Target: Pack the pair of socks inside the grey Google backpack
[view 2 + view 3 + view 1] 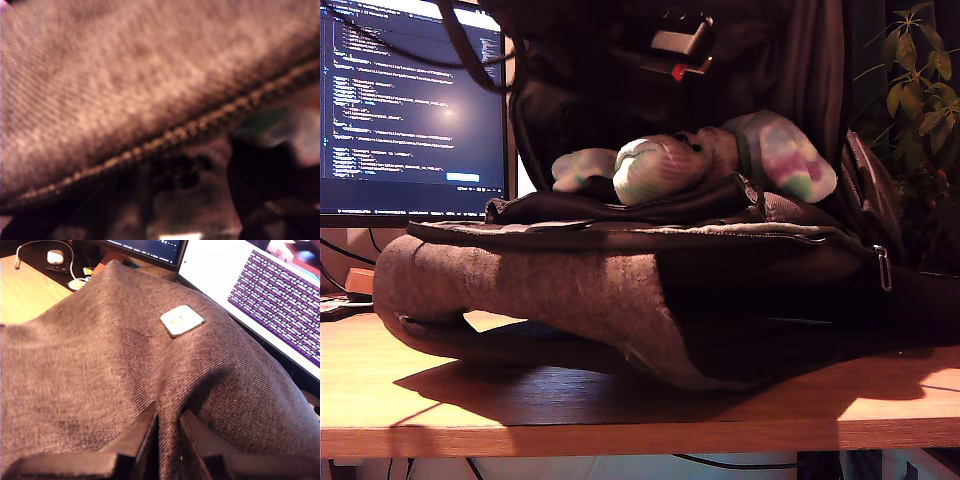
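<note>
Grey-brown woven fabric fills the scene: the grey Google backpack lies on its side on a wooden table, its mouth gaping open. The pair of socks, off-white with pastel patches, rests in that opening on the lower flap. My second gripper pinches a raised fold of the backpack's cloth near its pale patch. The first wrist view shows only blurred fabric and a zip; whether my first gripper is spread or pressed together cannot be told. A monitor glows at the exterior view's left.
</note>
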Controlling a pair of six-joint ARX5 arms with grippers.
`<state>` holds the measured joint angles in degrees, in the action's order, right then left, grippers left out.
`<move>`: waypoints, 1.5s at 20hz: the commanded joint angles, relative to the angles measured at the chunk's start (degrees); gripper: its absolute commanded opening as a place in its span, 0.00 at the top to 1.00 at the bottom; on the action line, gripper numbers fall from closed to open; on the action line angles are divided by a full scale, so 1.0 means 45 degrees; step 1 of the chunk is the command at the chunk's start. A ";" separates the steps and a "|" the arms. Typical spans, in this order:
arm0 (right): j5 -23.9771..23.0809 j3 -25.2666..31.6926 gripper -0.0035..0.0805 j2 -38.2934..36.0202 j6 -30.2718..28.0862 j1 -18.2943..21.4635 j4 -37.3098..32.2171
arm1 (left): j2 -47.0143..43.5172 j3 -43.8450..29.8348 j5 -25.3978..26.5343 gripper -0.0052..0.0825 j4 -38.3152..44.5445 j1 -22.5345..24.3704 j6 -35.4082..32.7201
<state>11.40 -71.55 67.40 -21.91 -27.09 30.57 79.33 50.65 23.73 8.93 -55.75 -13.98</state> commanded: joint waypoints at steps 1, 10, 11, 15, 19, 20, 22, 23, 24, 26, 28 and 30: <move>0.0442 -0.0534 0.97 -0.0330 -0.0180 -0.0311 -0.0345 | -0.0262 0.0967 0.0121 0.20 -0.0797 0.0185 0.0015; 0.0345 -0.0534 0.97 -0.0330 -0.0223 -0.0306 -0.0345 | -0.1447 0.1987 -0.0389 0.31 -0.6824 0.0185 0.0165; 0.0345 -0.0534 0.97 -0.0330 -0.0223 -0.0306 -0.0345 | -0.1588 0.1987 -0.0641 0.37 -0.7227 0.0185 0.0262; 0.0345 -0.0534 0.97 -0.0330 -0.0219 -0.0306 -0.0340 | -0.1719 0.1982 -0.3104 0.87 -0.7519 0.0185 0.0811; 0.0345 -0.0534 0.97 -0.0330 -0.0219 -0.0306 -0.0350 | -0.1447 0.1982 -0.4469 0.96 -0.7621 0.0233 0.0821; 0.0345 -0.0534 0.97 -0.0330 -0.0219 -0.0306 -0.0408 | -0.1496 0.1982 -0.4464 0.96 -0.7660 0.0199 0.0792; 0.0350 -0.0544 0.97 -0.0330 -0.0121 -0.0306 -0.0714 | -0.1744 0.1987 -0.4235 0.96 -0.7490 0.0185 0.0826; 0.0355 -0.0597 0.97 -0.0330 -0.0121 -0.0311 -0.0782 | -0.1836 0.1987 -0.3852 0.96 -0.7135 0.0194 0.0831; 0.0345 -0.0709 0.97 -0.0306 -0.0121 -0.0311 -0.0777 | -0.1938 0.1987 -0.3468 0.96 -0.6601 0.0204 0.1025; 0.0340 -0.1146 0.97 -0.0180 -0.0058 -0.0311 -0.0928 | -0.2084 0.2161 -0.3293 0.96 -0.5950 0.0219 0.1010; 0.0325 -0.1885 0.97 0.0083 0.0238 -0.0306 -0.0899 | -0.2157 0.2535 -0.3259 0.96 -0.5892 0.0214 0.1010; 0.0306 -0.2676 0.97 0.0481 0.0282 -0.0306 -0.0733 | -0.2157 0.2725 -0.3293 0.96 -0.5901 0.0102 0.1010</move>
<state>11.44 -79.24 71.33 -20.73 -27.79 30.92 70.87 61.41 9.06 -19.22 -54.72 -9.48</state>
